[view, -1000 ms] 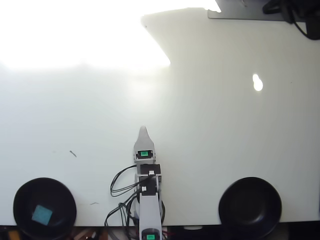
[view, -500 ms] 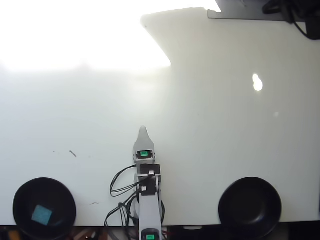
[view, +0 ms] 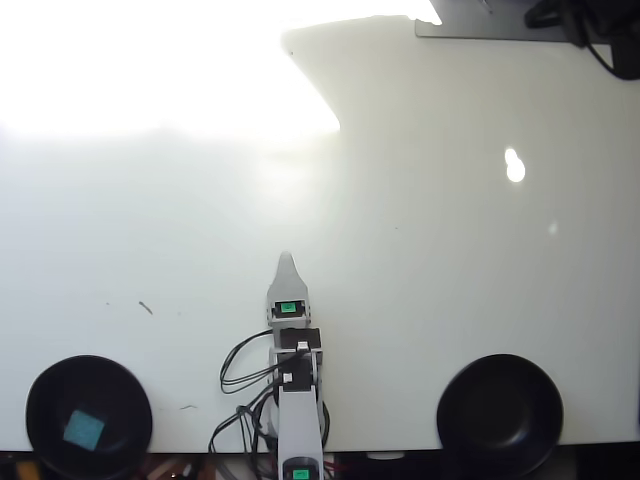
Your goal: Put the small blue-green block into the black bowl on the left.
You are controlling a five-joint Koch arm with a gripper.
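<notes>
Blue-green block (view: 84, 429) sits inside the black bowl (view: 42, 388) at the bottom-left corner of the overhead view, lying flat on the bowl's floor, a bit left of centre, paler face up, not touching the rim. Bowl's near edge is cut by the table's front edge. Just right of it, on the white table (view: 450, 260), two small dark marks: one short streak (view: 146, 308) higher up, another (view: 188, 407) nearer the bowl. Bottom centre: the grey arm (view: 298, 420) reaches up-frame from the front edge w/ black cables (view: 240, 365) looping off its left side and a green-lit square on top. Gripper (view: 287, 262) points straight away from the base, well apart from both bowls, nothing in it; only one pale tip shows from above, so can't tell if the jaws are apart or together. Top-left of the table is blown out by glare. Further right, a small bright spot (view: 515, 165) on the tabletop. Bottom right: second black bowl (view: 500, 405), same look, empty.
</notes>
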